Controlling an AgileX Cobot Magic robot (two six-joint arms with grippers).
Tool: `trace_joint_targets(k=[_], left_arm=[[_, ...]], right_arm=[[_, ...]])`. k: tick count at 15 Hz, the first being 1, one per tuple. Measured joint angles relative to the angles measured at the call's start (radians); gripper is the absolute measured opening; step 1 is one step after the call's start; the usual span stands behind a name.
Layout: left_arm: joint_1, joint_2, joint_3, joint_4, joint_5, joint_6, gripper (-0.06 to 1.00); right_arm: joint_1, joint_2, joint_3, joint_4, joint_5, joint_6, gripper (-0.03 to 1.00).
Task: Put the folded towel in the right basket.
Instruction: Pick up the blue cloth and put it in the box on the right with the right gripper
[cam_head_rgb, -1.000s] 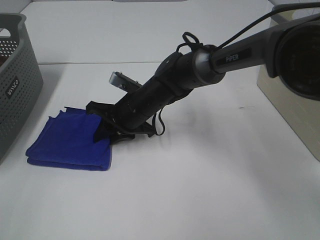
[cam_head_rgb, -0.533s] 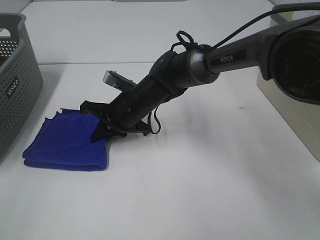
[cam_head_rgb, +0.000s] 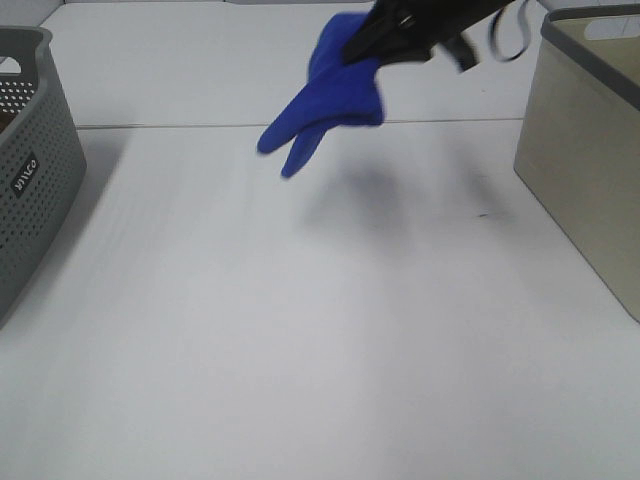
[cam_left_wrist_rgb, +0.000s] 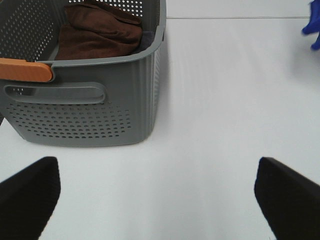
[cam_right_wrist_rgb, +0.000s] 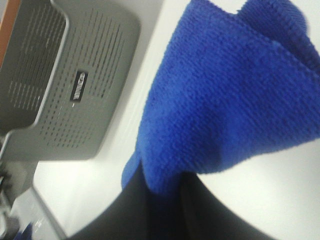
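The blue folded towel (cam_head_rgb: 330, 95) hangs in the air high over the table's far middle, held by my right gripper (cam_head_rgb: 375, 45), which is shut on its upper edge. In the right wrist view the towel (cam_right_wrist_rgb: 225, 95) fills most of the picture, pinched between the dark fingers (cam_right_wrist_rgb: 165, 200). The right basket (cam_head_rgb: 590, 140), beige with a grey rim, stands at the table's right edge, right of the towel. My left gripper (cam_left_wrist_rgb: 155, 200) is open and empty, high over the table by the grey basket (cam_left_wrist_rgb: 85, 110); the towel's tip (cam_left_wrist_rgb: 314, 27) shows far off.
The grey perforated left basket (cam_head_rgb: 30, 150) stands at the table's left edge and holds a brown towel (cam_left_wrist_rgb: 100, 30). A seam (cam_head_rgb: 180, 126) runs across the white table at the back.
My right gripper has lifted the blue towel off the table at the left and swung it up and to the right. The towel now hangs folded in the air.
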Motion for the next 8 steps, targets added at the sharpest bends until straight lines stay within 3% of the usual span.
trace_joint_targets(k=[5,8], left_arm=[[0.000,0.000,0.000,0.000,0.000,0.000,0.98],[0.000,0.000,0.000,0.000,0.000,0.000,0.98]], right_arm=[[-0.472,-0.259,-0.002,-0.088,0.061,0.018,0.10],[-0.617,-0.266,-0.003,-0.192,0.128,0.018,0.10]])
